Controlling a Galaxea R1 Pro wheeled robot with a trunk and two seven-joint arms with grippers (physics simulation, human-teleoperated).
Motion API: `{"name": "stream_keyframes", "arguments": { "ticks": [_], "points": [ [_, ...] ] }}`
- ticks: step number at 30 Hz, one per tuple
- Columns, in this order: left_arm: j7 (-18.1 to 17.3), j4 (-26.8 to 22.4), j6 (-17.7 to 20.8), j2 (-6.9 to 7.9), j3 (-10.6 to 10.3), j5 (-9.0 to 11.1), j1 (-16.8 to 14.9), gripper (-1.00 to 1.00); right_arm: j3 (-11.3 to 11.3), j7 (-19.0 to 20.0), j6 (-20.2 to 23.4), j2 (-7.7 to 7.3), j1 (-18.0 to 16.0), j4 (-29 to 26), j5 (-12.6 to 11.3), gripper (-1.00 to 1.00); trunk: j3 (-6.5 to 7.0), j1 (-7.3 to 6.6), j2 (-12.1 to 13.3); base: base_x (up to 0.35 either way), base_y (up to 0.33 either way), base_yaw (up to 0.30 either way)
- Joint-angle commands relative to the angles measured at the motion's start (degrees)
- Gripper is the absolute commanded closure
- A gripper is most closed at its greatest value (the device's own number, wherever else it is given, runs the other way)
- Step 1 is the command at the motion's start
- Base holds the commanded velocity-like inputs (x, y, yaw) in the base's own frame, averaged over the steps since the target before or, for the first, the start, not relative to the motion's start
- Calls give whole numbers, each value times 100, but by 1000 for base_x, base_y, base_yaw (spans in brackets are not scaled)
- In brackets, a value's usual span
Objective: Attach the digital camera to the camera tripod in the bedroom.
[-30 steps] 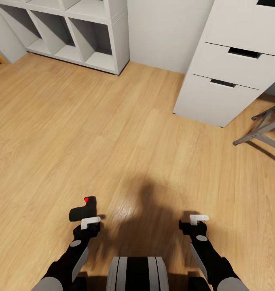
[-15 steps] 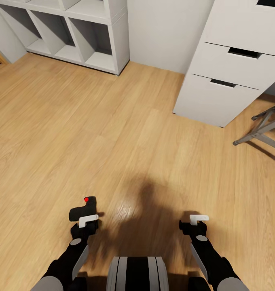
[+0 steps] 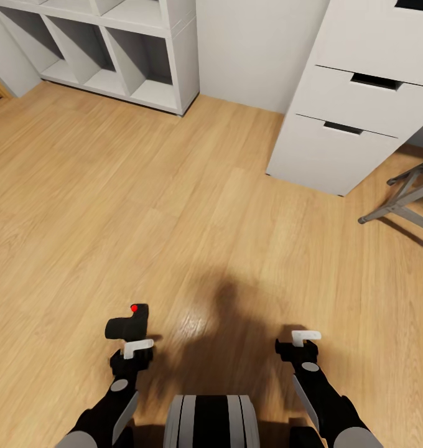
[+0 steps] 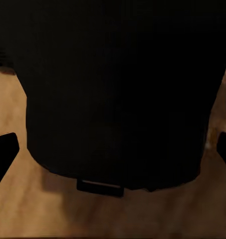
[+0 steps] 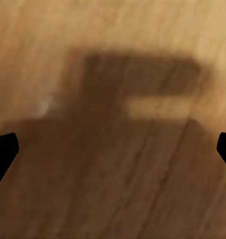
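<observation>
I keep my left tool (image 3: 132, 344) open at the digital camera (image 3: 128, 322), lower left, not holding it; my right tool (image 3: 305, 339) hangs released.

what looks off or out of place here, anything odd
Nothing looks spilled or broken. The digital camera sits by the open left claw, red button up, on bare wood floor. The drawer unit stands at an angle to the wall, and a grey folding frame stands beside it.

Left gripper (image 3: 132, 339) open at the digital camera (image 3: 128, 323) has withdrawn slightly nearer the robot; camera tilted marginally.
</observation>
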Motion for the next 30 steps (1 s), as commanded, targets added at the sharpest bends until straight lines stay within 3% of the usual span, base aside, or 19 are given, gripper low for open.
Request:
{"name": "stream_keyframes", "arguments": {
  "ticks": [1, 13, 23, 30],
  "points": [
    [43, 52, -80, 5, -98, 40, -3, -100, 4, -16, 43, -1, 0, -11, 33, -100, -3, -1, -1, 0, 0, 0],
    [45, 128, -258, 5, -209, 30, -3, -100, 4, -16, 46, 4, 0, -11, 33, -100, -3, -1, -1, 0, 0, 0],
    [45, 151, -767, 9, -237, 26, -3, -100, 4, -16, 43, 7, 0, -11, 33, -100, -3, -1, -1, 0, 0, 0],
    [45, 158, -793, 14, -248, 28, -3, -100, 4, -16, 42, 7, 0, -11, 33, -100, -3, -1, -1, 0, 0, 0]
  ]
}}
